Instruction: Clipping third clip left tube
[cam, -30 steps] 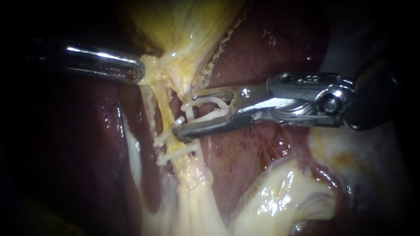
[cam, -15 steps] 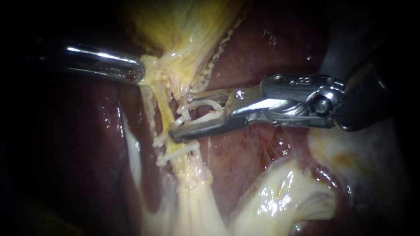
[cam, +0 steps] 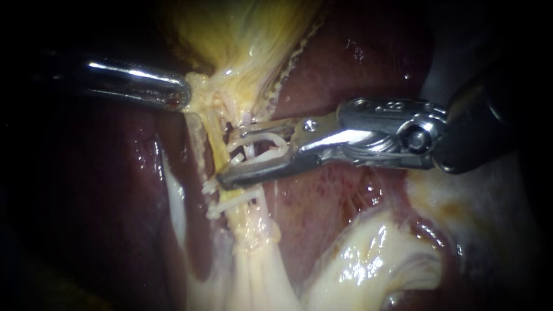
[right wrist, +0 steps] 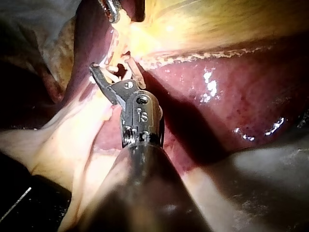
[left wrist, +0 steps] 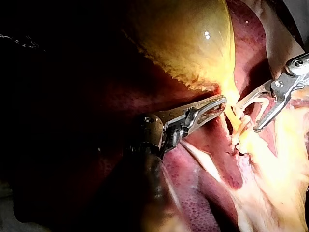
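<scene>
My right instrument [cam: 229, 155] comes in from the right. A white clip [cam: 269, 139] sits between its spread jaws, touching both. The jaws and clip straddle the thin yellowish left tube [cam: 216, 147]. Two more white clips [cam: 222, 203] sit across this tube just below the lower jaw. My left instrument [cam: 183, 95] is shut on the pale tissue at the neck of the yellow gallbladder [cam: 242, 34] and holds it taut. The left wrist view shows its jaws [left wrist: 215, 104] on that tissue, with the right instrument [left wrist: 247, 117] just beyond. In the right wrist view the jaws [right wrist: 111, 65] reach around the tube.
Dark red liver [cam: 357, 63] lies behind and on both sides of the tube. Pale fatty tissue [cam: 368, 259] bulges at the lower right. A whitish band [cam: 173, 196] runs down beside the tube on the left.
My right instrument has slid to the left, carrying the clip further across the tube. Its lower jaw now reaches past the tube. The left instrument has stayed still.
</scene>
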You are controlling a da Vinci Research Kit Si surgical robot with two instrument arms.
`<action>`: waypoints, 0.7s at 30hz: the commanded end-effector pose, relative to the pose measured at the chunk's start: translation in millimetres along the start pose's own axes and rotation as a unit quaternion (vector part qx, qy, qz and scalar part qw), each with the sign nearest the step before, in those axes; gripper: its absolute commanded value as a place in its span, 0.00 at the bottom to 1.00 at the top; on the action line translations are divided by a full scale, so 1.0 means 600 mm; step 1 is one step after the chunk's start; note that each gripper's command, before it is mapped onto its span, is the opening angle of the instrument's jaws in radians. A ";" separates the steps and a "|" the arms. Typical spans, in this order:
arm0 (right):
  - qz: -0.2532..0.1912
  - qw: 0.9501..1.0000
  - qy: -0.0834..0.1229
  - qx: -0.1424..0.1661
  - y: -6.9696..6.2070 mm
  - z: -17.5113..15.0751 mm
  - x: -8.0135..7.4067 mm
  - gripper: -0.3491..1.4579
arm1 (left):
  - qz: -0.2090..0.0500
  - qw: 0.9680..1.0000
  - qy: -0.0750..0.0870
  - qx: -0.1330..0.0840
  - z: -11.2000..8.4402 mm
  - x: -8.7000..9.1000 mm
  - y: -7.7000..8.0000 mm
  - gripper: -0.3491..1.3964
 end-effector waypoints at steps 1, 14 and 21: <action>0.002 1.000 0.000 0.000 0.0004 0.0004 -0.0002 0.44 | 0.000 1.000 0.000 0.000 0.0000 0.0000 -0.0001 0.00; 0.007 1.000 -0.003 -0.005 0.0040 0.0019 -0.0026 0.44 | 0.000 1.000 0.001 0.001 0.0001 0.0001 -0.0002 0.00; 0.030 0.999 0.029 0.029 0.0051 0.0041 -0.0013 0.44 | 0.000 1.000 0.001 0.002 0.0004 0.0002 -0.0003 0.00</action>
